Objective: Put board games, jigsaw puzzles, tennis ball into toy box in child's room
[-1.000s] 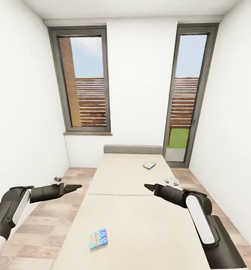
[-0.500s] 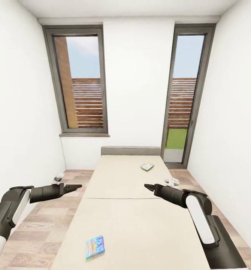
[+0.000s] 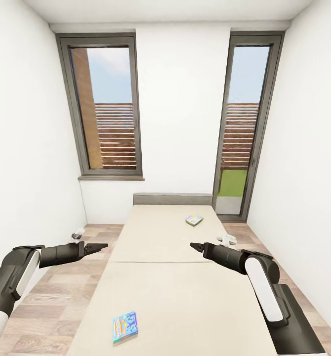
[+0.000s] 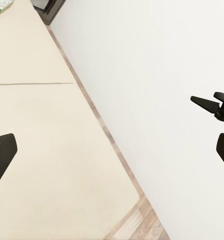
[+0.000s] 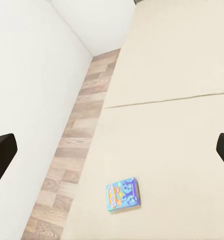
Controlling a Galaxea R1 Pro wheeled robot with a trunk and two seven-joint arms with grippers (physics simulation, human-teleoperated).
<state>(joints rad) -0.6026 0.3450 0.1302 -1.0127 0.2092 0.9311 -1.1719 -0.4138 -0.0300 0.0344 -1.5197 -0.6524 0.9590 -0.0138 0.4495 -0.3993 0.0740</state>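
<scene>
From my head, the bed (image 3: pixel 175 277) stretches away ahead of me, cream and bare but for two board games. My left end effector (image 3: pixel 102 245) hangs over the wood floor (image 3: pixel 52 296) just off the bed's left edge; its tips are spread wide apart. My right end effector (image 3: pixel 194 245) hovers above the mattress near the seam, tips likewise wide apart. The blue board game (image 3: pixel 125 327) lies flat below and behind my left end effector, closer to my body, well apart from both. The white-green board game (image 3: pixel 194 219) lies beyond my right end effector, toward the grey headboard (image 3: pixel 173 199) — also well apart.

From my left wrist, my own fingers (image 4: pixel 1 155) sit dark at the frame edges, mattress and white wall between them; my right end effector (image 4: pixel 208 104) shows opposite, open.

From my right wrist, the blue board game (image 5: pixel 123 194) rests on the mattress, untouched — nothing lies between my fingers (image 5: pixel 1 155).
</scene>
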